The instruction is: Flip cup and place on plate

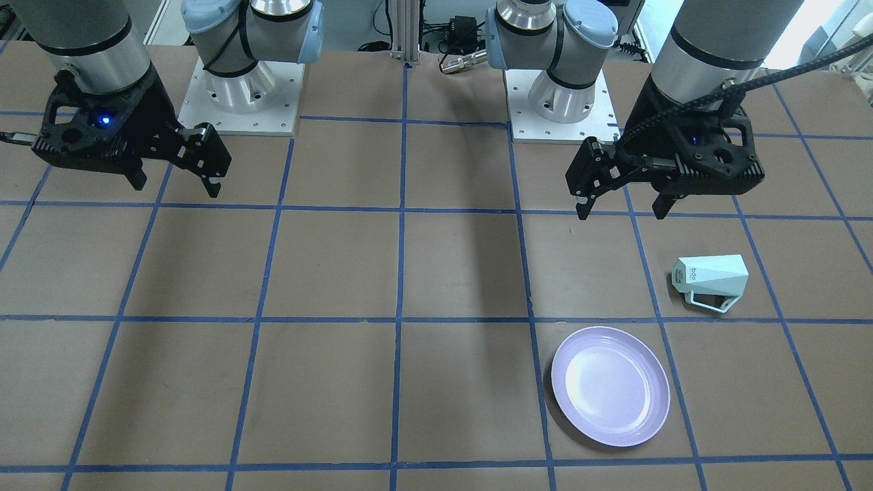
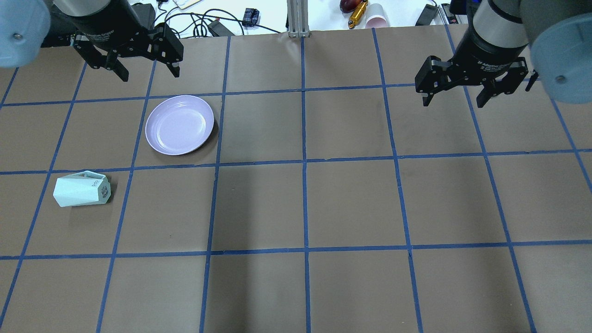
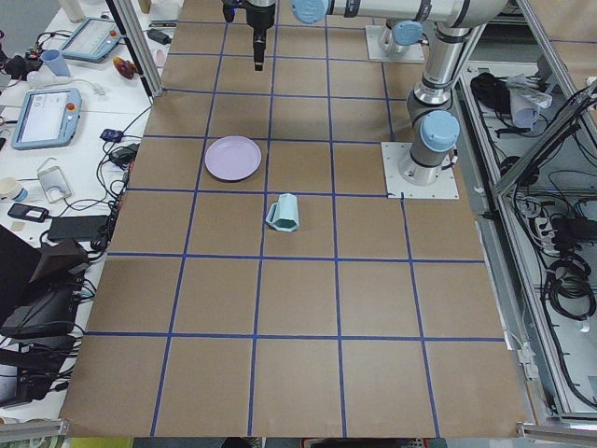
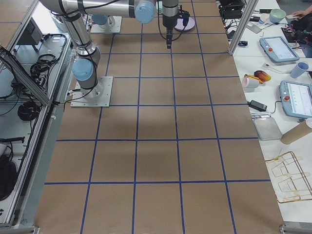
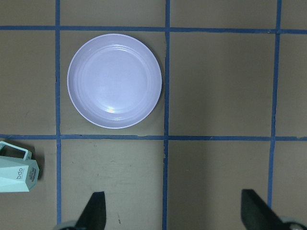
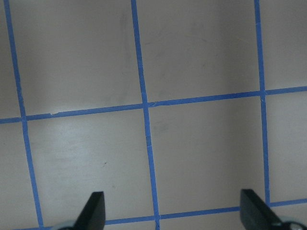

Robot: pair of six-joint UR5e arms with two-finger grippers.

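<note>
The pale mint-green faceted cup (image 1: 711, 281) lies on its side on the table, handle toward the plate; it also shows in the overhead view (image 2: 82, 188), the exterior left view (image 3: 283, 212) and at the left wrist view's left edge (image 5: 17, 173). The empty lavender plate (image 1: 610, 386) sits beside it, apart from it, also in the overhead view (image 2: 179, 124) and left wrist view (image 5: 114, 80). My left gripper (image 1: 619, 202) (image 2: 147, 73) hangs open and empty high above the table, beyond the plate. My right gripper (image 1: 175, 183) (image 2: 453, 100) hangs open and empty on the other side.
The table is brown with a blue tape grid (image 2: 304, 162). The two arm bases (image 1: 249, 92) (image 1: 559, 102) stand on white plates on the robot's side. Cables, a pink cup and tools (image 2: 365, 16) lie beyond the far edge. Side benches hold tablets (image 4: 296, 97).
</note>
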